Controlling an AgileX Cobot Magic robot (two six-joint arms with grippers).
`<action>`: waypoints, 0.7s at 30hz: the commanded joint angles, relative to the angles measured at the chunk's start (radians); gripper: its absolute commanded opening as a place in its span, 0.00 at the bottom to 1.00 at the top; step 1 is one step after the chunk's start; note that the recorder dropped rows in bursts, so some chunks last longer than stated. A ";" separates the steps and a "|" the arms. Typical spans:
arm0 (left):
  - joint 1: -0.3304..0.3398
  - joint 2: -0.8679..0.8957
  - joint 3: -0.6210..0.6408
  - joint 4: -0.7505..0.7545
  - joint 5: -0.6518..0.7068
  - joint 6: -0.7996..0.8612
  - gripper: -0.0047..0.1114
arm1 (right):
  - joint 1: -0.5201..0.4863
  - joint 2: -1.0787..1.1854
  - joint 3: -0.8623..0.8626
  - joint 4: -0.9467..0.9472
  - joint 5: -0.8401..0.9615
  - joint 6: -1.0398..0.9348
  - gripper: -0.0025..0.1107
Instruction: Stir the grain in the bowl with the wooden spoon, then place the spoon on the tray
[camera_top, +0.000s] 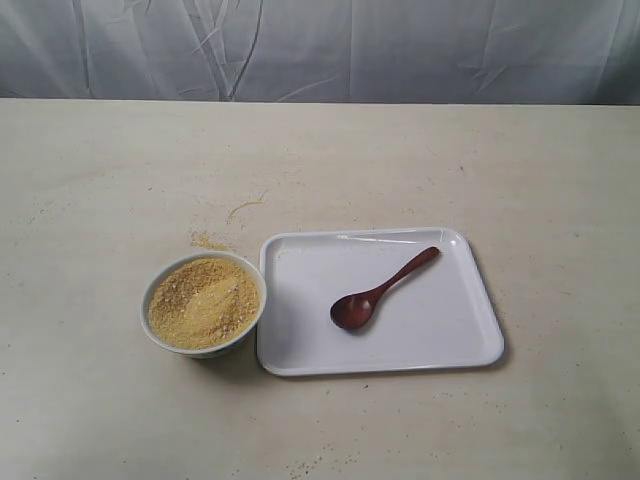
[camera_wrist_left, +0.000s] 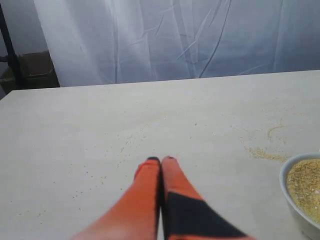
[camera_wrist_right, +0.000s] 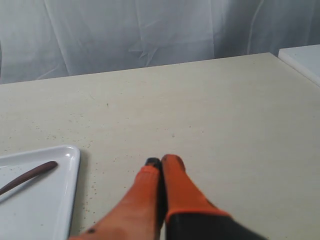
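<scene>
The white bowl (camera_top: 203, 303) holds yellow grain (camera_top: 205, 302) and stands just left of the white tray (camera_top: 440, 330). On the tray lies the dark wooden spoon (camera_top: 378, 292), its handle pointing to the back right. Neither gripper shows in the exterior view. My left gripper (camera_wrist_left: 160, 160) is shut and empty over bare table, with the bowl's rim (camera_wrist_left: 295, 200) and the grain (camera_wrist_left: 306, 186) off to one side. My right gripper (camera_wrist_right: 162, 161) is also shut and empty, beside the tray's corner (camera_wrist_right: 67, 165), where the spoon's handle (camera_wrist_right: 30, 176) shows.
Spilled grain (camera_top: 210, 241) lies on the table behind the bowl, with a thin curl of it (camera_top: 245, 206) further back, and more specks near the front edge. A grey cloth backdrop (camera_top: 320, 50) hangs behind the table.
</scene>
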 joint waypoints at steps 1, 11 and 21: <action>0.002 -0.005 0.005 0.003 -0.010 0.002 0.04 | -0.014 -0.005 0.002 -0.001 -0.009 0.000 0.03; 0.002 -0.005 0.005 0.003 -0.010 0.002 0.04 | 0.031 -0.005 0.002 -0.001 -0.013 0.000 0.03; 0.002 -0.005 0.005 0.003 -0.010 0.002 0.04 | 0.032 -0.005 0.002 -0.001 -0.013 0.000 0.03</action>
